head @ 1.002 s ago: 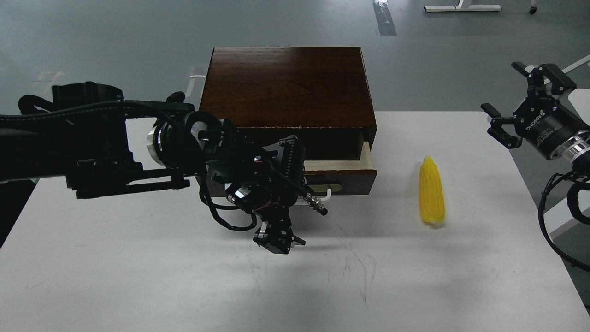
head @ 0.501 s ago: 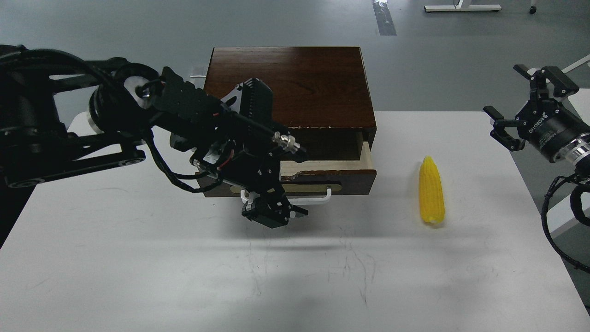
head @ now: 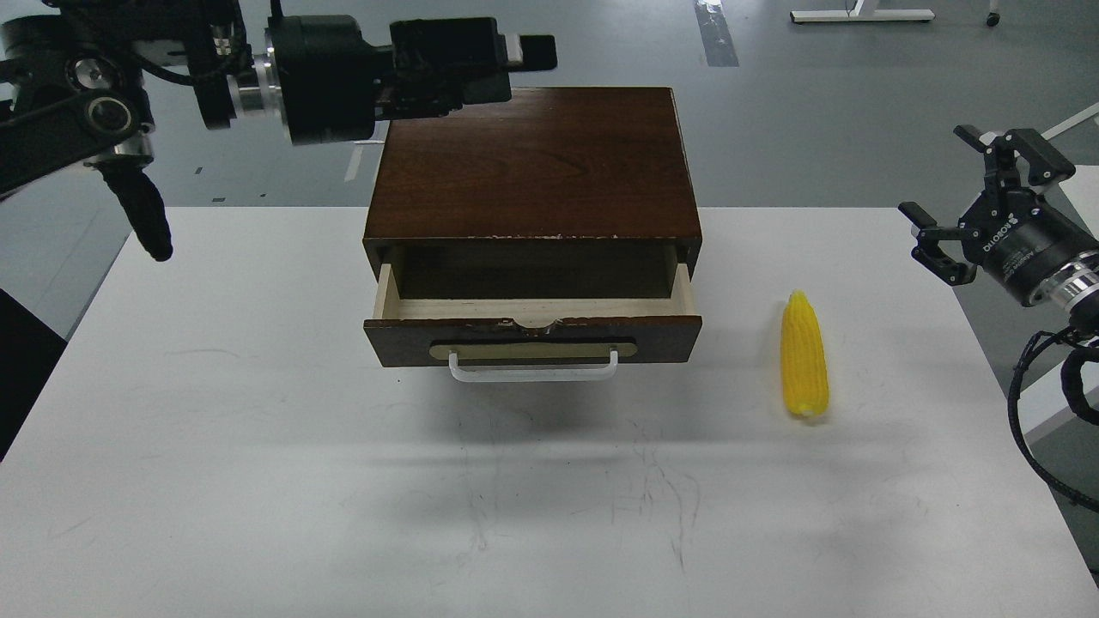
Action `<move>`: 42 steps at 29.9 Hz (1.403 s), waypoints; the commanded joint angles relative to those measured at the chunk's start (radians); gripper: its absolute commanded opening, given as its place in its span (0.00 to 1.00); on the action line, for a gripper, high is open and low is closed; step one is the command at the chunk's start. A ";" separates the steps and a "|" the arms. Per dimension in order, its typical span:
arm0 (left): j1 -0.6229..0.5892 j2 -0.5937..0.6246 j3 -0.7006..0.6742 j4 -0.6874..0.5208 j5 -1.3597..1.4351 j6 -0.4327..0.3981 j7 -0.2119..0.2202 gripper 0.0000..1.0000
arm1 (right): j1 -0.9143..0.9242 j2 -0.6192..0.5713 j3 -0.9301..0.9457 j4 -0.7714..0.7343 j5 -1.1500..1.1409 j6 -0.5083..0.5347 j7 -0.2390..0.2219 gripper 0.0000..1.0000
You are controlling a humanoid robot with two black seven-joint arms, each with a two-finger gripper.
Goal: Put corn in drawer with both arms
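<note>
The corn (head: 804,356) lies on the white table (head: 258,481) to the right of the drawer (head: 532,330), its pointed tip away from me and its blunt end toward me, well apart from both the box and my hands. The drawer is pulled partway out of the dark wooden box (head: 532,163), showing a narrow strip of pale interior behind the front panel and its white handle (head: 532,371). My right gripper (head: 974,202) hovers off the table's right edge, above and beyond the cob, fingers spread wide and holding nothing. My left gripper (head: 515,53) is raised high behind the box's back left corner; I see it side-on and dark, so I cannot tell whether its fingers are spread or closed, though nothing seems to be in it. I judge the pick-up to be the step ahead, and the risks are plain: the cob is round and could roll or slip sideways if my fingers close off-centre or across the tapered end. The drawer opening looks shallow front to back, so the cob laid lengthwise as it now lies may catch on the box's upper edge or the front panel; turning it crosswise would suit better. A hard bump could also push the drawer shut.
</note>
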 commanded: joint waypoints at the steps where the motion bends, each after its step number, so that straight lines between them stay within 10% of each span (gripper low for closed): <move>1: 0.073 -0.003 0.000 0.076 -0.249 0.036 -0.004 0.99 | 0.000 0.000 0.002 0.000 -0.022 0.000 -0.001 1.00; 13: 0.406 -0.106 -0.212 0.415 -0.567 -0.042 0.003 0.99 | 0.013 -0.041 0.000 0.017 -0.311 0.000 -0.003 1.00; 28: 0.474 -0.150 -0.298 0.420 -0.567 -0.084 0.003 0.99 | 0.174 -0.141 -0.118 0.098 -0.995 0.000 -0.004 1.00; 42: 0.504 -0.167 -0.322 0.417 -0.564 -0.084 0.003 0.99 | 0.233 0.107 -0.408 -0.024 -1.118 0.000 -0.058 1.00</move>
